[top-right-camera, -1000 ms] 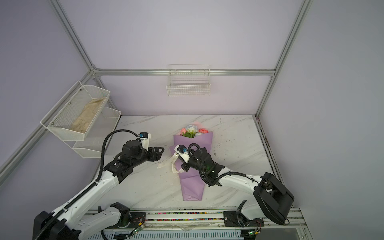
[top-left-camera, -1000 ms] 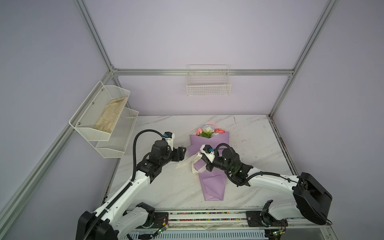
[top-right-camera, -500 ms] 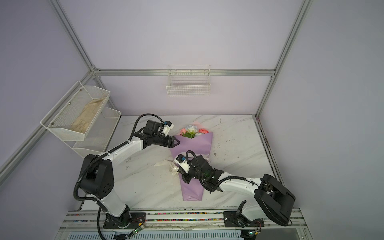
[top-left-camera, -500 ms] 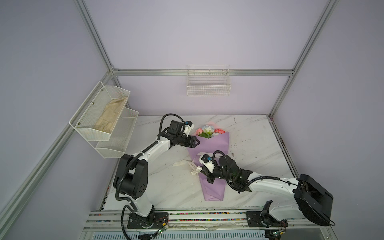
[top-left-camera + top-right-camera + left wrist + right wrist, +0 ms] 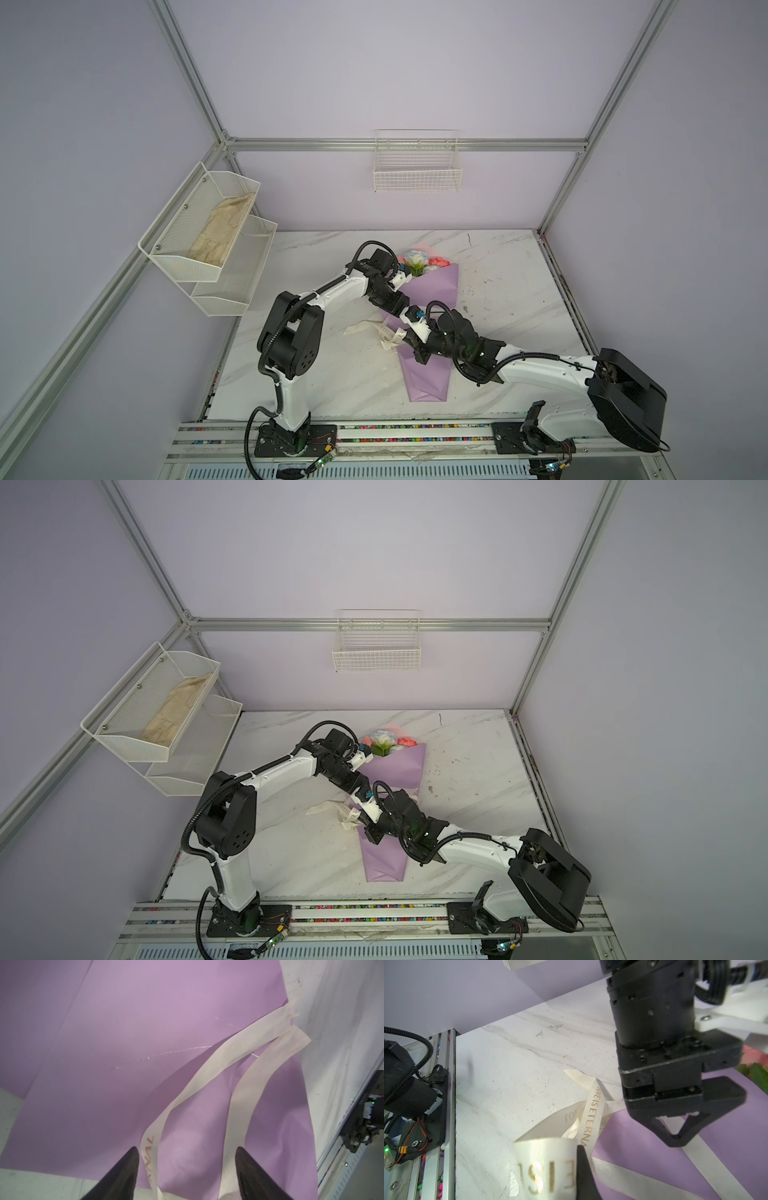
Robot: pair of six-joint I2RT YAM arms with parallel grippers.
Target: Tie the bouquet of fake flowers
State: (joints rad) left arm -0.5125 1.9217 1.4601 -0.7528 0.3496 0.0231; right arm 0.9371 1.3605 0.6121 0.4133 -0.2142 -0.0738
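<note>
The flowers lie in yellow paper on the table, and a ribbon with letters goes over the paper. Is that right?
Not quite. The paper is lilac, not yellow, as both top views show. The flowers do lie in it on the table, and a ribbon with letters goes over it.

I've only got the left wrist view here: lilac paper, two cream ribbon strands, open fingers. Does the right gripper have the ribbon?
Observer: Yes. In the right wrist view the right gripper is shut on a ribbon loop.
Operator: Which way do the flowers point?
Observer: In a top view the bouquet lies flat, roses at its far end.
Operator: What's printed on the ribbon?
Observer: The right wrist view reads LOVE IS ETERNA, then the finger hides it.
</note>
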